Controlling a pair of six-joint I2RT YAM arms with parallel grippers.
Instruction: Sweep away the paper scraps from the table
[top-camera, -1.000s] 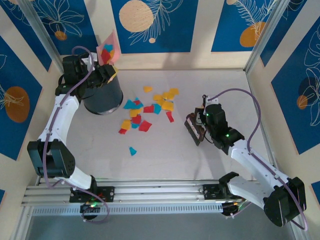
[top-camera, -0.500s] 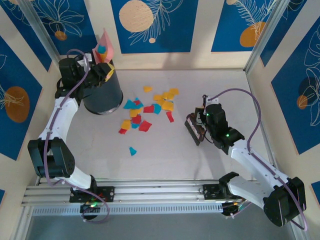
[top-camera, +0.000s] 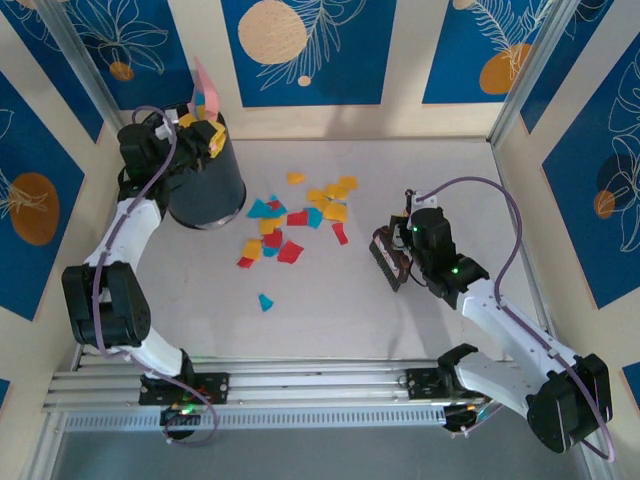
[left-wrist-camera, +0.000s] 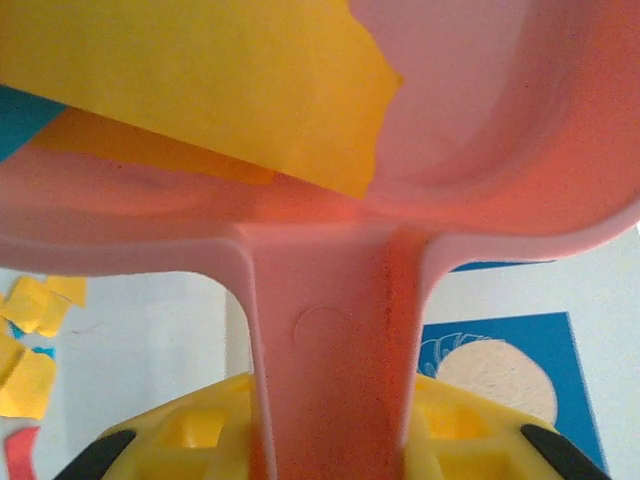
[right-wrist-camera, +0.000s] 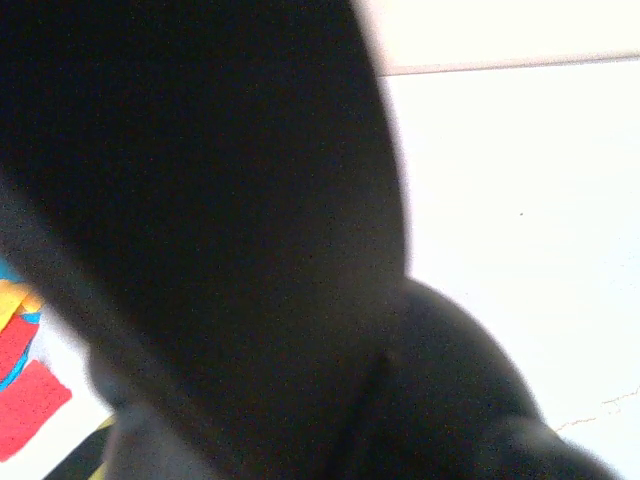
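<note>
At far-left corner, left pincer pinching dustpan over bin, right pincer pinching brush

The paper scraps are lying in a loose cluster on the table, around its middle and toward the far side. One stray scrap is lying apart, nearer than the cluster. A bin is standing at the far left, just left of the cluster. The dustpan is hanging over the bin's far rim in the left gripper, with scraps lying inside it. The brush is sitting right of the cluster, in the right gripper.
</note>
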